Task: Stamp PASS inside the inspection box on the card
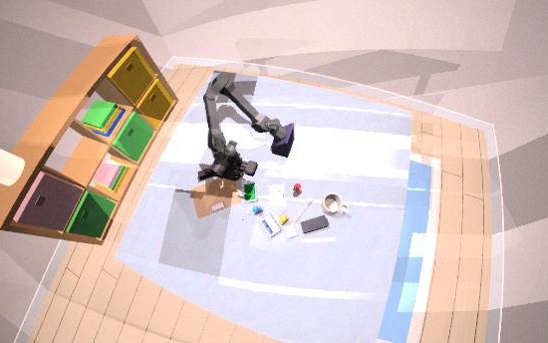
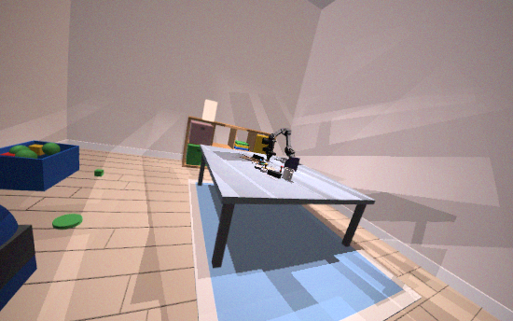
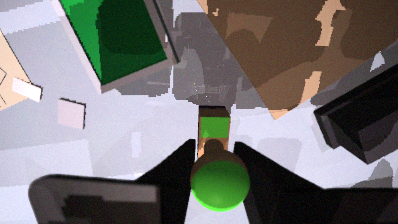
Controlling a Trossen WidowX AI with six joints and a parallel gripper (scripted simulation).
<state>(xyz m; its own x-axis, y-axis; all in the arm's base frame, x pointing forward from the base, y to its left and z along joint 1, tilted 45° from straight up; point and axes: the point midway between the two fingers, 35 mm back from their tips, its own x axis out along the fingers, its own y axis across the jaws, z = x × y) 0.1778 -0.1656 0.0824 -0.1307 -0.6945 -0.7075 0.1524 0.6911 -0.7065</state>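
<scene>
My gripper (image 3: 214, 147) is shut on the neck of a stamp with a round green knob (image 3: 220, 186) and a block with a green top patch. The stamp is upright in the wrist view; whether its base touches the bench is hidden. A green ink pad (image 3: 135, 35) (image 1: 250, 191) in a pale tray lies beyond the stamp, to the upper left in the wrist view. A pale card (image 1: 276, 193) lies beside the pad; only its lined edge (image 3: 7, 80) shows at the left of the wrist view. Its inspection box cannot be made out.
A brown sheet (image 1: 204, 201) (image 3: 300, 45) and a dark object (image 3: 360, 120) are near the gripper. On the bench are red (image 1: 297, 188), blue (image 1: 257, 209) and yellow (image 1: 283, 219) knobbed items, a blue pad (image 1: 269, 225), a dark slab (image 1: 315, 224) and a mug (image 1: 332, 203).
</scene>
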